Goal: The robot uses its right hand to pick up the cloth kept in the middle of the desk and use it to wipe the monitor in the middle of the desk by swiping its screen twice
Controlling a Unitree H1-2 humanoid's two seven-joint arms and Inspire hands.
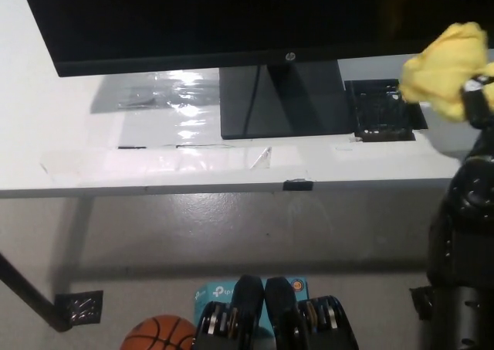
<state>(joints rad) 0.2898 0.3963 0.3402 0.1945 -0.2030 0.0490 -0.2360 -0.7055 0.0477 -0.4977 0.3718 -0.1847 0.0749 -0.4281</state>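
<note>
- Head view, looking steeply down: you see a white desk (69, 145) spanning the picture, with grey floor below its front edge.
- A black monitor (231, 18) fills the top, its stand (282, 103) planted mid-desk.
- Your black right arm rises along the right edge.
- A yellow cloth (444, 70) is bunched at the upper right, lifted clear of the desk, just beside the monitor's lower right corner.
- Your right hand (480, 95) is clamped on the cloth, mostly cut off by the picture's edge.
- A black grid-like mat (382, 110) lies on the desk right of the stand.
- An orange basketball (158, 333) sits on the floor, bottom left.
</note>
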